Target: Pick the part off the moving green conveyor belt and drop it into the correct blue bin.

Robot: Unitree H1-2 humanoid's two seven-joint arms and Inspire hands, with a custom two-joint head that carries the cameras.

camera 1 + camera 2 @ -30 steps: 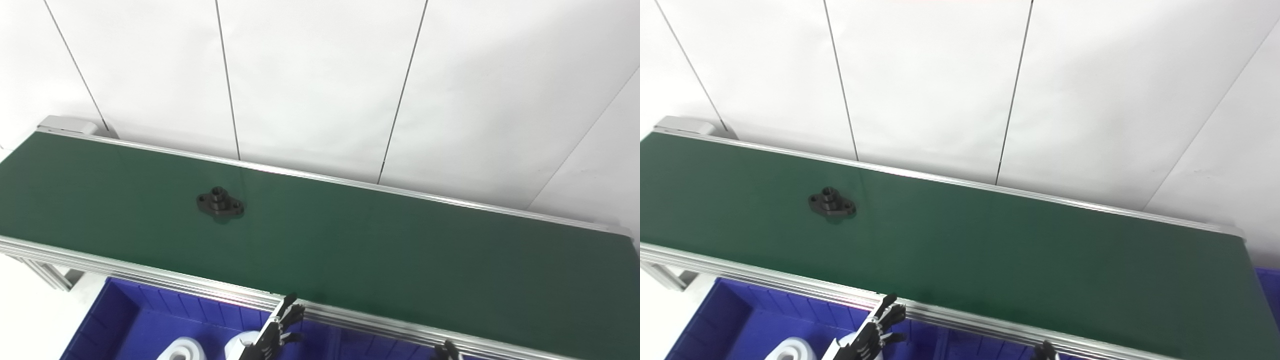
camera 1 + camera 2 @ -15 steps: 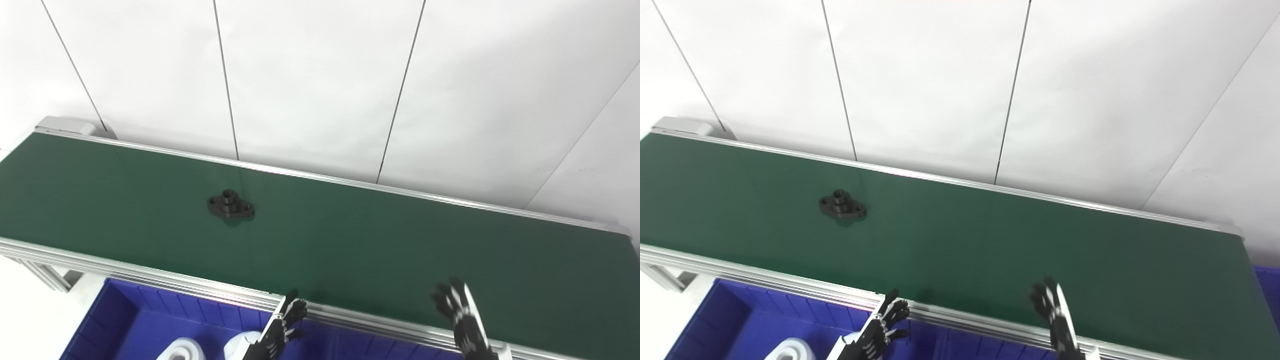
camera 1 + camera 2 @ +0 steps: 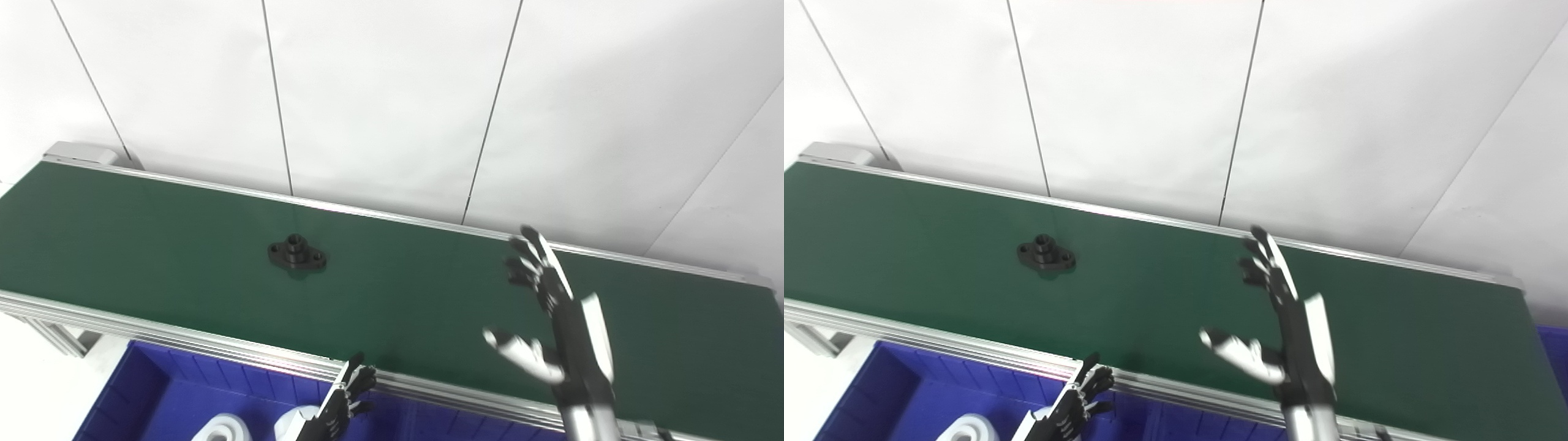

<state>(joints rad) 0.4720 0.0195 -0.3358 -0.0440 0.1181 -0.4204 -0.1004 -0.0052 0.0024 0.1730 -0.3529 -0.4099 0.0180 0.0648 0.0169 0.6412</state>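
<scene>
Left eye view: the black flanged part (image 3: 297, 255) lies flat on the green conveyor belt (image 3: 153, 245), left of the middle, untouched; the right robot hand (image 3: 560, 318) is up over the belt's right half, fingers spread and thumb (image 3: 520, 353) stuck out wide, holding nothing, well apart from the part; down at the bottom edge the left robot hand (image 3: 343, 401) waits just below the belt's near aluminium rail (image 3: 184, 340), fingers loosely apart and empty, above the blue bin (image 3: 153, 398); white parts (image 3: 223, 429) sit in that bin already.

Right eye view: same picture from a little to one side; part (image 3: 1046, 255) on the belt (image 3: 906, 233), right robot hand (image 3: 1286, 324) open and poised well to its right, left robot hand (image 3: 1078, 407) idling by the bin (image 3: 888, 398).

The step in hand looks like the intercept; the smart play, I'd say, is not to chase the part but to hold the open hand low over the belt on the part's line and let it come; fingers on one long side of the flange, thumb on the other, closing around the raised hub in the centre; close too early or too high and the flat flange will likely skid away; which bin is correct cannot be told from here, though this one carries white pieces, not black.
</scene>
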